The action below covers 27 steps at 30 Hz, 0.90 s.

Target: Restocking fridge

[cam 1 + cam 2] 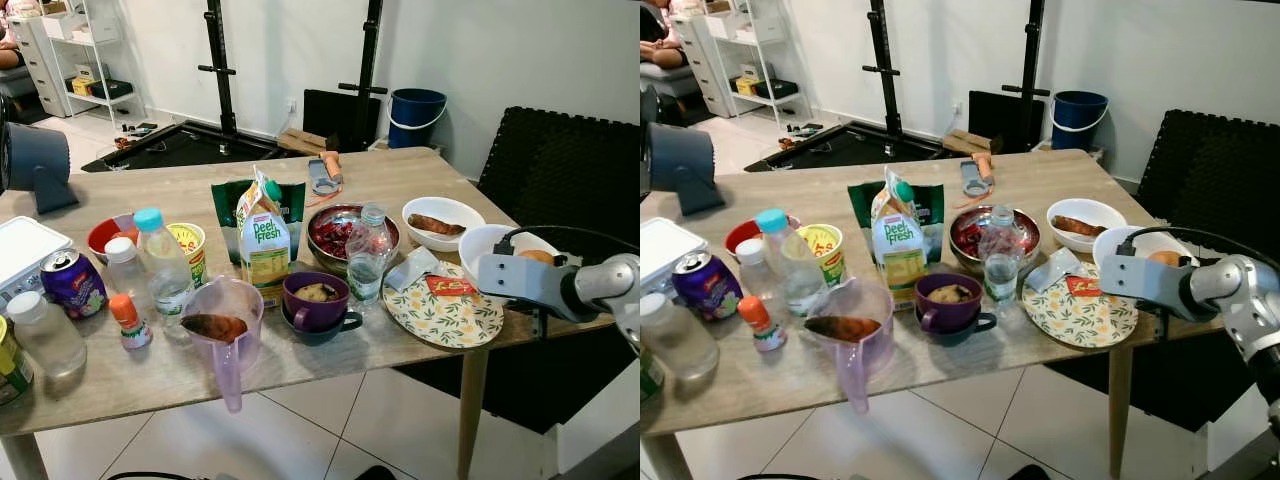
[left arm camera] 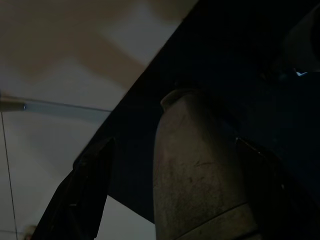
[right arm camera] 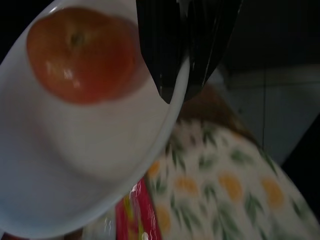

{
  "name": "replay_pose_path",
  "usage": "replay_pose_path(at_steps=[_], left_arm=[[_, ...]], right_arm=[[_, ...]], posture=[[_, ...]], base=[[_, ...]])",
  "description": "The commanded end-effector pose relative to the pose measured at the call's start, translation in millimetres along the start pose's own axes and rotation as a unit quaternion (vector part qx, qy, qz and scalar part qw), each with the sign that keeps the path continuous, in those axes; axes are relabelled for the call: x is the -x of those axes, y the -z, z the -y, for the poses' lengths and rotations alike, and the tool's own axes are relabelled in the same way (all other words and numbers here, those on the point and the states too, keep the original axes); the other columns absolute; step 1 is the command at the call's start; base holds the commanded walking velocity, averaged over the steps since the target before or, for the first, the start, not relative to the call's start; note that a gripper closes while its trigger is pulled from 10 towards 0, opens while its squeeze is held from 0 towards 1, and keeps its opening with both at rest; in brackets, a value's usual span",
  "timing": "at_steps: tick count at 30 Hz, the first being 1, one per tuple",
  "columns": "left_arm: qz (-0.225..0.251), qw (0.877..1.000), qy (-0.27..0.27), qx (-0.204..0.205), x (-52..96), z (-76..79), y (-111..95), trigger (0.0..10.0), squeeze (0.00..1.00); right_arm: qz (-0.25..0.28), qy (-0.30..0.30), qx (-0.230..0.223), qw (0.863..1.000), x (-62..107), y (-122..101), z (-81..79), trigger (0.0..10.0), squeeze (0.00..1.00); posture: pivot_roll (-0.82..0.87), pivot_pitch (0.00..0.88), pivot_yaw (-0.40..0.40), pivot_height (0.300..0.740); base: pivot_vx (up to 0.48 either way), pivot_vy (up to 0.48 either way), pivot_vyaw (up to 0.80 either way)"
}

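Two eye views first: a wooden table [image 1: 420,175] crowded w/ fridge goods. Centre frame, a juice carton [image 1: 264,245] reading "Peel Fresh"; left of it a yellow cup [image 1: 188,250] w/ red lettering too small to read, clear bottles, and a purple can [image 1: 72,283] at lower left. Centre right: a water bottle [image 1: 368,252], a purple mug [image 1: 316,300], a metal bowl [image 1: 338,235]. Right side: a floral plate [image 1: 450,315] w/ a red packet [image 1: 451,286], print unreadable, and a white bowl [image 1: 490,243] at the table's right edge, an orange fruit [image 1: 1166,257] in it. Right arm reaches in from the right edge, wrist over that bowl.

Left wrist view: dark, arm hangs idle; can't tell its fingers' state.

Right wrist view: right gripper [image 3: 182,75] at top centre, fingers pressed together on the white bowl's rim, fruit at upper left inside, floral plate below.

Risk: thin rim pinch near the table edge. A lift could tilt the bowl, the fruit could roll out, or the rim could slip.
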<state>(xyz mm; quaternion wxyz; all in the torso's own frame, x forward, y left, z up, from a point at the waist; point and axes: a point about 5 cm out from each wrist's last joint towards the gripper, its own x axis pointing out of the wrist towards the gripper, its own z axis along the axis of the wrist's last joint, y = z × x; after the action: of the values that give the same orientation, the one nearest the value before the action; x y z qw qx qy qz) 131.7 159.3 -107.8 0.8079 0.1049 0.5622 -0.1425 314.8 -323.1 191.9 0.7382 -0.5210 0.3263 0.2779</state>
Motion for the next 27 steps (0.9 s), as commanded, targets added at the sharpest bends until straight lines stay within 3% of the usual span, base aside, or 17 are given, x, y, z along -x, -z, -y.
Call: replay_pose_path(at_steps=[1, 7, 10, 18, 22, 24, 27], left_arm=[[-0.006, 1.000, 0.002, -0.007, 0.0, 0.8, 2.0, 10.0, 0.00], [-0.009, 1.000, 0.002, -0.010, 0.3, -0.2, 3.9, 10.0, 0.00], [-0.009, 1.000, 0.002, -0.011, 0.3, -0.4, 3.8, 10.0, 0.00], [-0.006, 1.000, 0.002, -0.019, 0.4, -2.7, 0.1, 10.0, 0.00], [-0.005, 1.000, 0.005, -0.023, 0.2, -1.9, -0.9, 10.0, 0.00], [-0.005, 1.000, 0.005, -0.023, 0.2, -1.9, -0.9, 10.0, 0.00], [-0.007, 1.000, 0.008, -0.028, 0.0, -0.1, -0.7, 10.0, 0.00]], right_arm=[[-0.029, 0.024, -0.021, 0.999, 8.7, 17.6, 2.9, 0.0, 0.00], [-0.122, 0.040, -0.075, 0.989, 21.1, 70.4, -14.0, 0.0, 0.00], [-0.129, 0.041, -0.085, 0.987, 22.3, 76.4, -17.3, 0.0, 0.00], [-0.196, 0.032, -0.155, 0.968, 29.0, 119.8, -50.9, 0.0, 0.00], [-0.220, 0.005, -0.187, 0.957, 22.2, 137.5, -83.3, 0.0, 0.00], [-0.220, 0.005, -0.187, 0.957, 22.2, 137.5, -83.3, 0.0, 0.00], [-0.250, 0.007, -0.227, 0.941, 12.0, 152.3, -115.3, 0.0, 0.00]], posture=[[-0.14, 0.000, 0.013, 0.740], [-0.15, 0.000, 0.022, 0.740], [-0.15, 0.000, 0.022, 0.740], [-0.16, 0.000, 0.039, 0.740], [-0.16, 0.000, 0.039, 0.740], [-0.16, 0.000, 0.039, 0.740], [-0.19, 0.000, 0.054, 0.740]], base=[[0.000, 0.000, 0.00], [0.000, 0.000, 0.00], [0.000, 0.000, 0.00], [0.000, 0.000, 0.00], [0.000, 0.000, 0.00], [0.000, 0.000, 0.00], [0.000, 0.000, 0.00]])
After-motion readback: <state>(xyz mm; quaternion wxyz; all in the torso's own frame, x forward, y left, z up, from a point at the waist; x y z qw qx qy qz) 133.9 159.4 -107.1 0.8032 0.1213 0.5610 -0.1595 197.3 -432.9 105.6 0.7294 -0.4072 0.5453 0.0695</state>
